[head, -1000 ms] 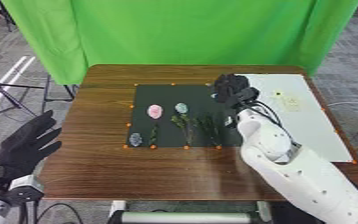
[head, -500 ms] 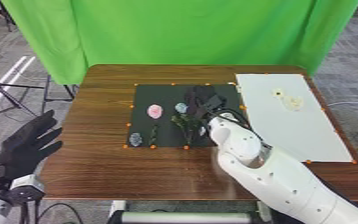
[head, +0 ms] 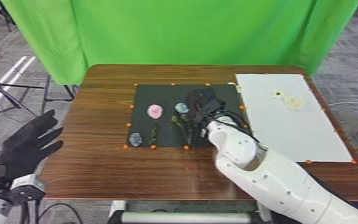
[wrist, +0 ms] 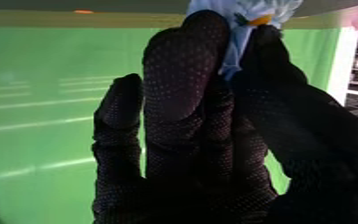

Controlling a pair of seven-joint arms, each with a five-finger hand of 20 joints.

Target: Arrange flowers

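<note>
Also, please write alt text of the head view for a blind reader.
Over a dark mat, the robot's right hand is beside a blue flower; a pink flower lies farther left. The open left hand is at the table's left edge.

My right hand [head: 204,102] and left hand [head: 20,145] are black; up close, in my right wrist view, small pale dots pattern the right one's black fabric. My right arm [head: 286,175] is white, speckled with dark spots. The table [head: 87,172] is brown with a streaky wood grain. The mat [head: 162,91] is a very dark green-grey, the board [head: 295,137] plain white with pale yellow patches, and the dots [head: 186,147] along their edges bright orange. One flower [head: 155,111] is pink, one [head: 182,107] light blue, one [head: 135,139] grey-blue; the stems [head: 153,134] are green. In my wrist view, pale blue petals [wrist: 232,52] surround a yellow-orange centre [wrist: 261,20]. The curtain [head: 184,35] is vivid green.
</note>
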